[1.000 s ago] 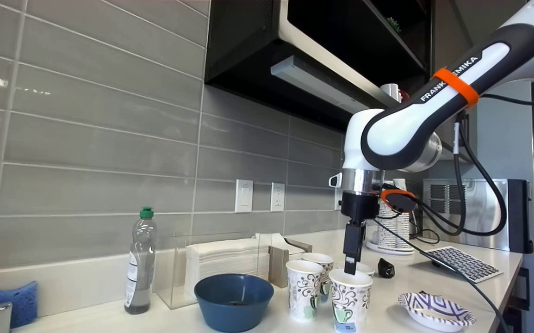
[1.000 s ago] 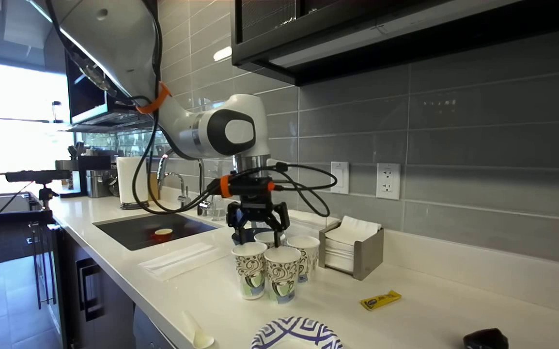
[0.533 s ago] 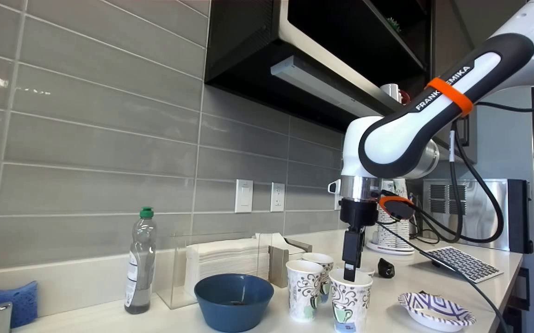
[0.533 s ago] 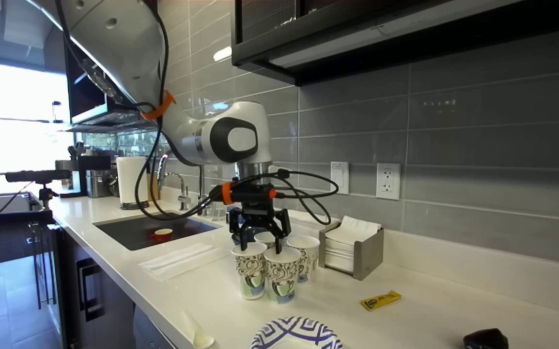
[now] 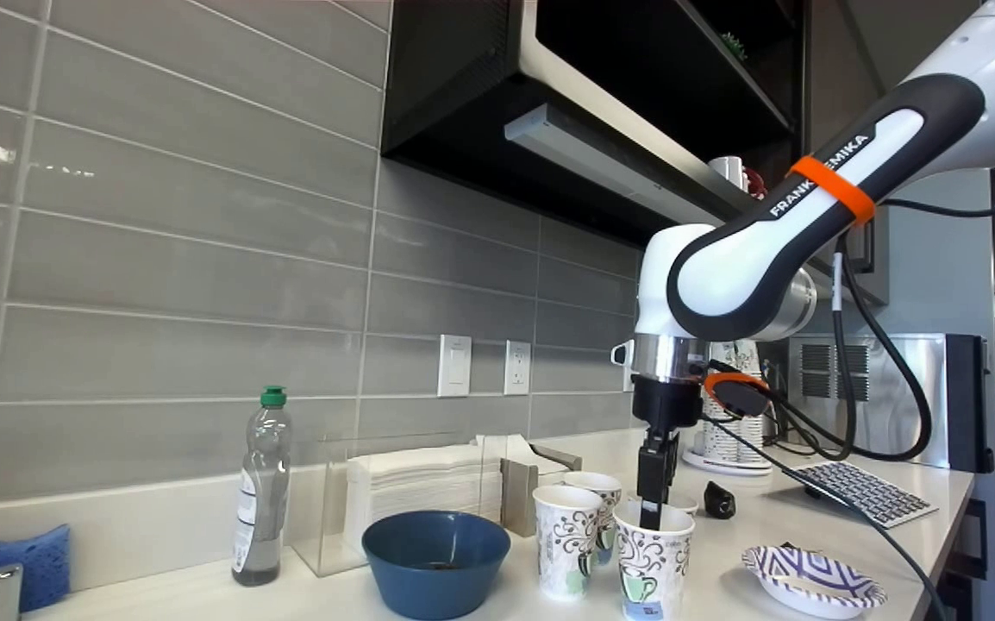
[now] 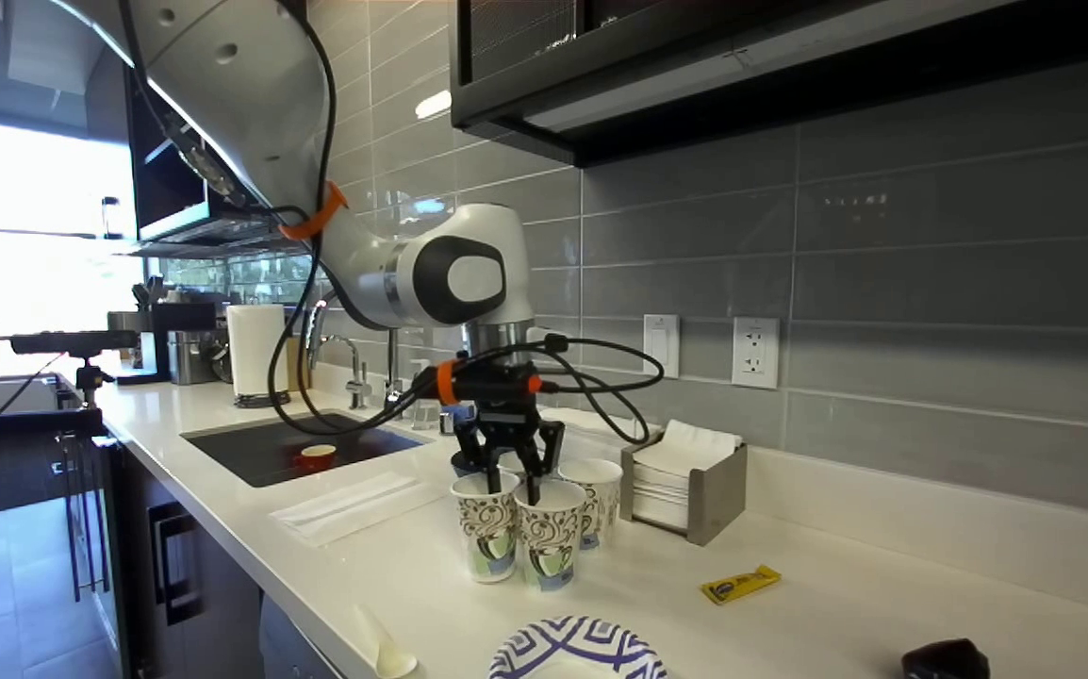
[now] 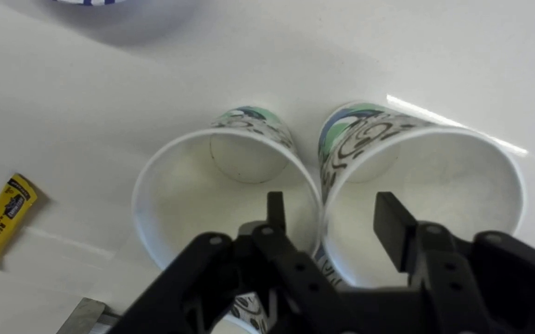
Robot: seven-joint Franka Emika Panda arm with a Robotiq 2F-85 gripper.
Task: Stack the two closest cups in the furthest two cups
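In an exterior view, the jaws point straight down at the mouth of an upright patterned paper cup (image 5: 654,565), a blue bowl (image 5: 428,586) farther left. In an exterior view, they stand partly spread at the mouths of two front cups (image 6: 549,542), two rear cups (image 6: 599,505) just behind; the desk (image 6: 817,613) stretches rightward, its front edge off to the left. In the wrist view, adjoining rims pass between the fingertips (image 7: 275,208), touching neither; nothing is gripped.

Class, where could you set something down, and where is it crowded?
Free: white counter between the yellow packet, grey metal napkin holder and shiny black object; also between packet and purple-patterned paper bowl. Crowded: around the four patterned paper cups, with jaws, holder and round blue bowl close by.
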